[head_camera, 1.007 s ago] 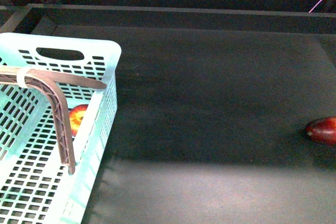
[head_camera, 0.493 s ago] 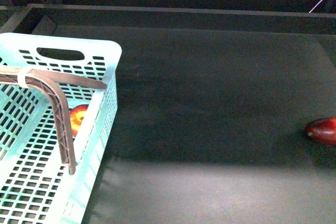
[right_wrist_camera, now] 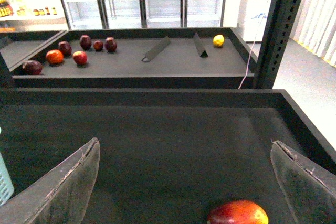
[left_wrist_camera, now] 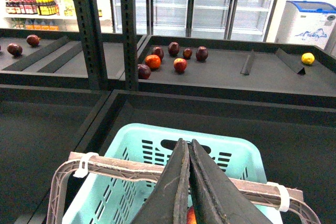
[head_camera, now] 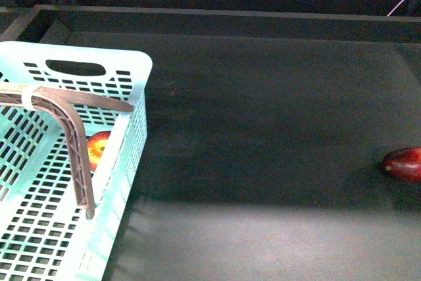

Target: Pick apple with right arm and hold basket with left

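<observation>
The pale mint-green basket [head_camera: 125,64] stands at the left of the dark shelf, its grey-brown handle [head_camera: 72,136] arched across it. The red apple [head_camera: 97,148] with a yellow patch lies on the basket floor. My left gripper [left_wrist_camera: 187,142] is shut and empty, its closed fingers just above the handle [left_wrist_camera: 126,167] over the basket [left_wrist_camera: 236,148]. A sliver of the apple [left_wrist_camera: 190,216] shows below the fingers. My right gripper [right_wrist_camera: 184,142] is wide open and empty above the bare shelf. Neither gripper shows in the front view.
A darker maroon, elongated fruit [head_camera: 404,164] lies at the shelf's right edge; it also shows below my right gripper [right_wrist_camera: 238,214]. The rear shelf holds several fruits [right_wrist_camera: 79,56], two dividers [right_wrist_camera: 157,49] and a yellow fruit [right_wrist_camera: 218,40]. A raised ledge [head_camera: 230,21] bounds the back.
</observation>
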